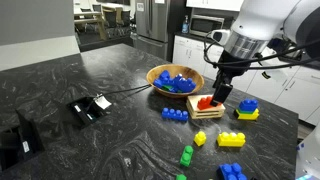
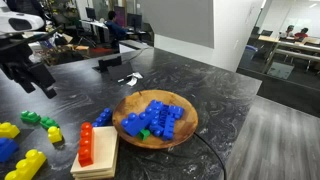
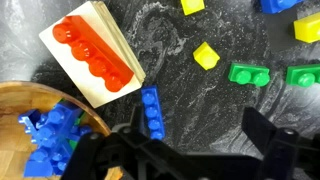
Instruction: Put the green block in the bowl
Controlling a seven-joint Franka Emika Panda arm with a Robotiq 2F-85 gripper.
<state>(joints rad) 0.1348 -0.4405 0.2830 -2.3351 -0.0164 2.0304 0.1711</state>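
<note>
My pincer (image 3: 188, 140): spread wide, with nothing between the fingers. It hangs above the dark marbled counter (image 3: 170, 40).
Blue brick (image 3: 150, 110): the closest thing to me, lying on the counter just ahead of one finger.
Bowl (image 3: 40, 92): beside me, outside that same finger, and heaped with blue bricks. In an exterior view a bit of green (image 2: 146, 133) shows among them; I cannot tell what it is.
Wooden tray (image 3: 105, 25): ahead of me, past the bowl, with a red brick (image 3: 95, 55) on top.
Green block (image 3: 248, 74): ahead of my other finger, on the side away from the bowl. It lies flat on the counter, studs up, apart from me and untouched.
Small yellow brick (image 3: 206, 55): just beside the green block, a little farther ahead.
Second green piece (image 3: 303, 74): farther out on that side, cut off by the edge of the wrist view.
Done so far: nothing, as I judge it. The green block is outside the bowl and not in my grip.
Left to do: move over the green block, come down, close on it, lift, carry it to the bowl and let go.
</note>
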